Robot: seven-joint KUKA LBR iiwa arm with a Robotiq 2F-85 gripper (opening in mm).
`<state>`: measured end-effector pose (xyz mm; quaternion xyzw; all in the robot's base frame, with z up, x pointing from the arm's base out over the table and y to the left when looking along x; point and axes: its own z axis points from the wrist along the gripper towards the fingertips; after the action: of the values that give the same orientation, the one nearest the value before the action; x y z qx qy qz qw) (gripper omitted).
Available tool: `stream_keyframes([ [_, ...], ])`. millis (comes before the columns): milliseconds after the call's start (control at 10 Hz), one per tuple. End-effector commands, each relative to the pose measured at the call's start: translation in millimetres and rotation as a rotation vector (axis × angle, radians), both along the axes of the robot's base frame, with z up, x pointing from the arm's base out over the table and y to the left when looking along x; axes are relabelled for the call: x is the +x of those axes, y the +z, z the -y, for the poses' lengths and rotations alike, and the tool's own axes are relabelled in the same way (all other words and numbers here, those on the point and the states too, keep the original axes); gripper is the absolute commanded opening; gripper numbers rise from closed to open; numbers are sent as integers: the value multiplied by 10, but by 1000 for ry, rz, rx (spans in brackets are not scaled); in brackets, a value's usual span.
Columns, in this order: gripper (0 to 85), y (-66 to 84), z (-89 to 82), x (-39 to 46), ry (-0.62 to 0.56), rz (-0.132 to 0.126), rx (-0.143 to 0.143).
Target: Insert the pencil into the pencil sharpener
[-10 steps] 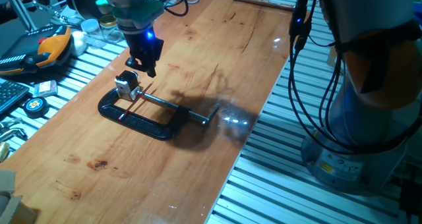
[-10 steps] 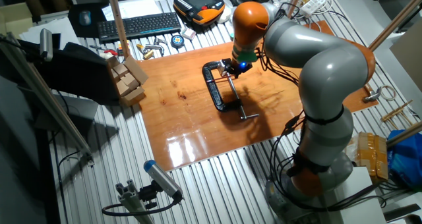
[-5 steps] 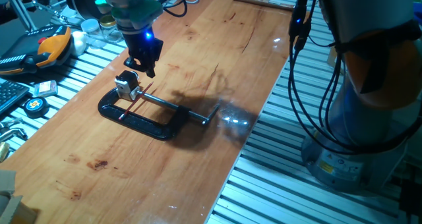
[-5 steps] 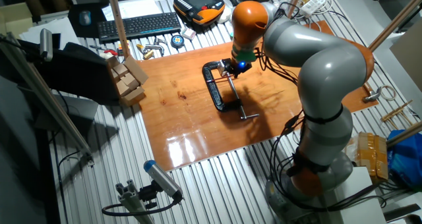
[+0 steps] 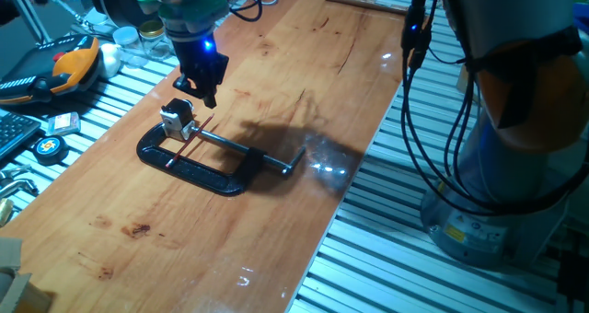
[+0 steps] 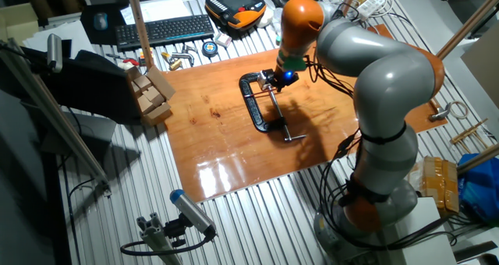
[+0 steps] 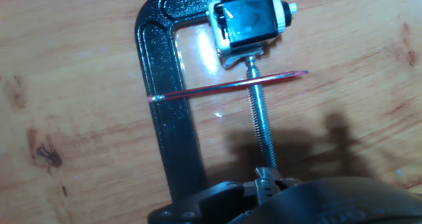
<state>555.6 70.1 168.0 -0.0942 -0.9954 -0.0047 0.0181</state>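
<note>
Pencil (image 7: pixel 227 87) lies across clamp (image 7: pixel 161 112) (beside sharpener (image 7: pixel 247 21))

One pencil (image 7: pixel 227 87), one pencil sharpener (image 7: pixel 249 20), one black C-clamp (image 7: pixel 163 105), all on one wooden counter (image 7: pixel 79 66).

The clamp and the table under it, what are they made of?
The C-clamp looks like cast metal with a black, finely pebbled coating; its bare screw rod is silvery threaded steel. The table seems varnished wood: visible grain, knots and glossy glare.
</note>
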Motion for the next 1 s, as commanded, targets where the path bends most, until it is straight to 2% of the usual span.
stream_keyframes([
  [0,0,-1,-5,-1,23,-16,-1],
  [100,0,-1,-5,-1,56,-19,-15],
  [400,0,-1,-5,-1,99,21,-33],
  [500,0,-1,-5,-1,108,34,-29],
  [600,0,-1,-5,-1,102,31,-23],
  [700,0,-1,-5,-1,53,17,-27],
  [800,0,-1,-5,-1,30,15,-37],
  [900,0,-53,-26,32,13,16,-22],
])
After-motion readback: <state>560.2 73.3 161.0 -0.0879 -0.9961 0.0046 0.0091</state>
